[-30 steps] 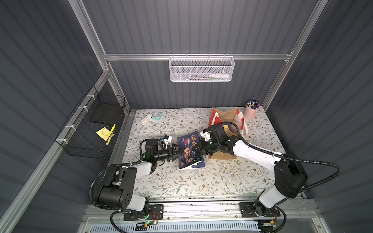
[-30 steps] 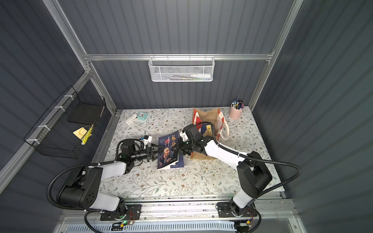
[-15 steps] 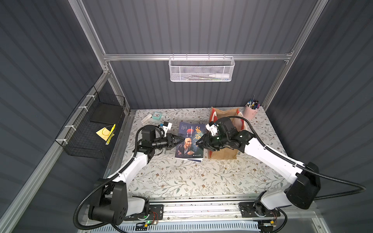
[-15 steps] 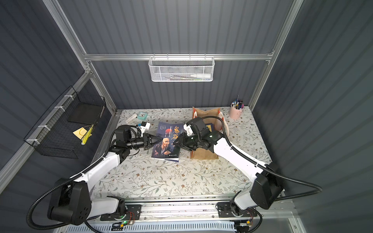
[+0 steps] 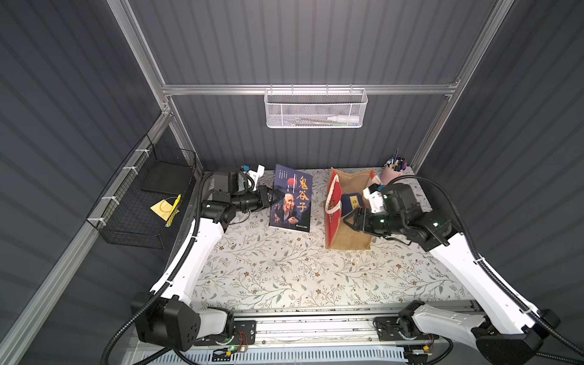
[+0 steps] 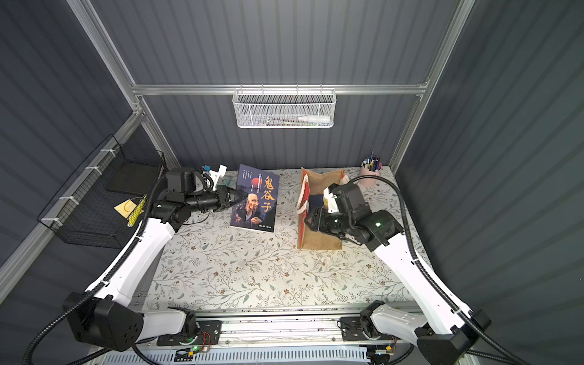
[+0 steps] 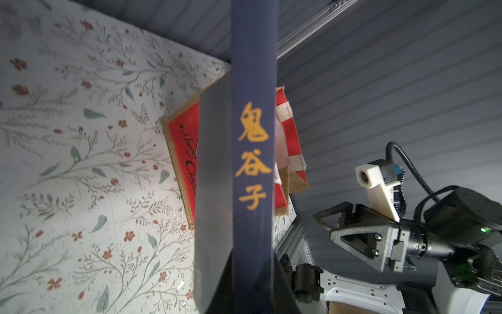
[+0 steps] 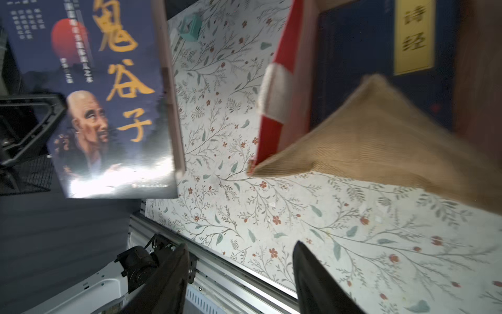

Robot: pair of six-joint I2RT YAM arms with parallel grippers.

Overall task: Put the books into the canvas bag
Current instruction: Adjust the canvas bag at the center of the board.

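We judge the step in hand to be carrying one book across to the bag. Taking 12 o'clock as the back wall, the canvas bag (image 5: 349, 235) stands open at about 2 o'clock on the bench (image 5: 284, 271), with a navy book (image 5: 351, 202) already inside. The portrait book (image 5: 292, 202) is held upright at about 11 o'clock, apart from the bag. The left pincer (image 5: 272, 199) is clamped narrow on its spine from the 9 o'clock side. The right pincer (image 5: 349, 218) stands wide and empty by the bag's near side; we cannot tell if it touches the cloth.

Next, we think, the book must swing toward 3 o'clock, come over the mouth and go in edge-down, clear of the white handle (image 5: 331, 203).

Dark ribbed walls (image 5: 316, 47) enclose us. The bench wears a floral cloth. A black wire basket (image 5: 136, 218) hangs at 9 o'clock, a white mesh basket (image 5: 316, 110) at 12, and a pen cup (image 5: 392, 173) sits at 1.
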